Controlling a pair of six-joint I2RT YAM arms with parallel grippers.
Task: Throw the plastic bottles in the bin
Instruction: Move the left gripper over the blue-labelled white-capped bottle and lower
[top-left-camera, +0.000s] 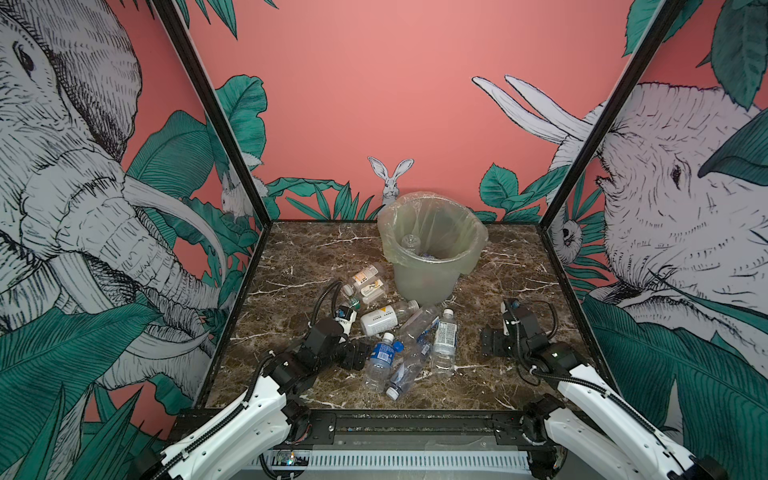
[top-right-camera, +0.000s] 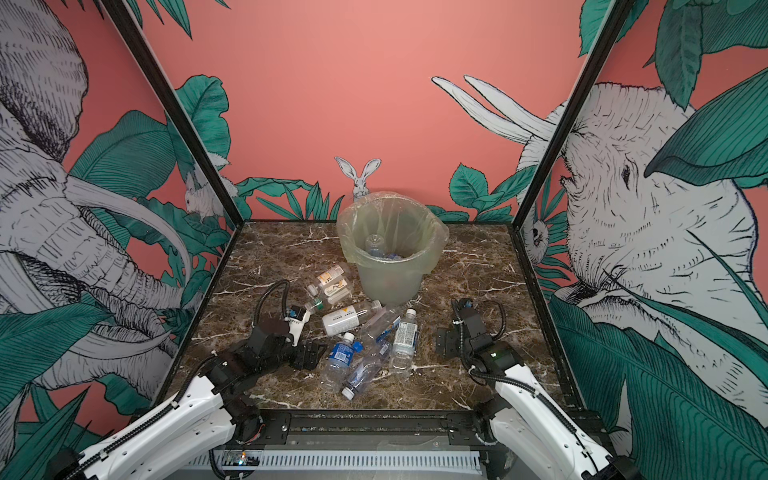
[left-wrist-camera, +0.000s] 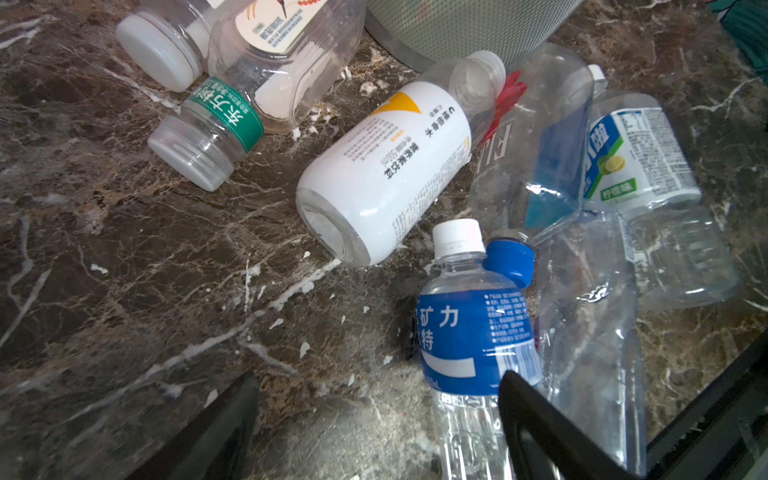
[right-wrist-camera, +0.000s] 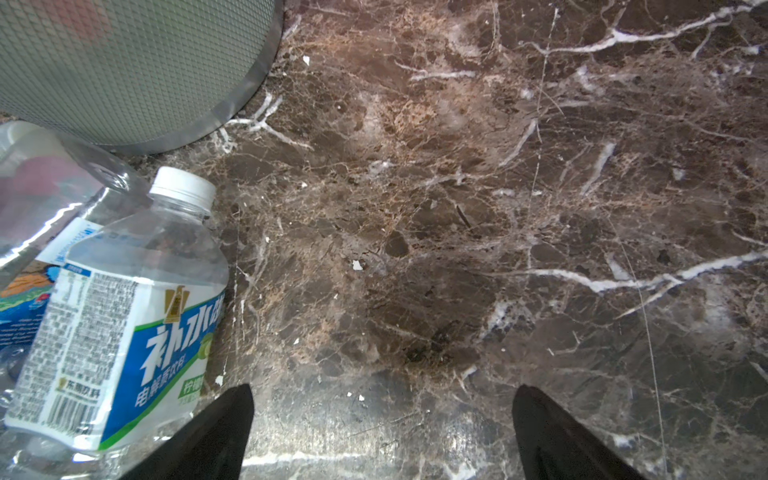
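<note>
Dark brown marble-patterned tabletop (top-left-camera: 299, 257): square, laced with white veins and small white flecks. Bounded at the rear by a salmon-pink back wall panel (top-left-camera: 374, 104) printed with green leaves (top-left-camera: 245, 108) and a small grey-white rabbit (top-left-camera: 390, 178). Flanked by side panels, each bearing a large grey line-drawn figure: left elephant print (top-left-camera: 62, 166), right elephant print (top-left-camera: 665, 199). Framed at the rear corners by a left black metal post (top-left-camera: 218, 120) and a right black metal post (top-left-camera: 602, 120). Closed at the near edge by a black metal rail (top-left-camera: 415, 428); white slotted plastic cable duct (top-left-camera: 415, 460) just below.
</note>
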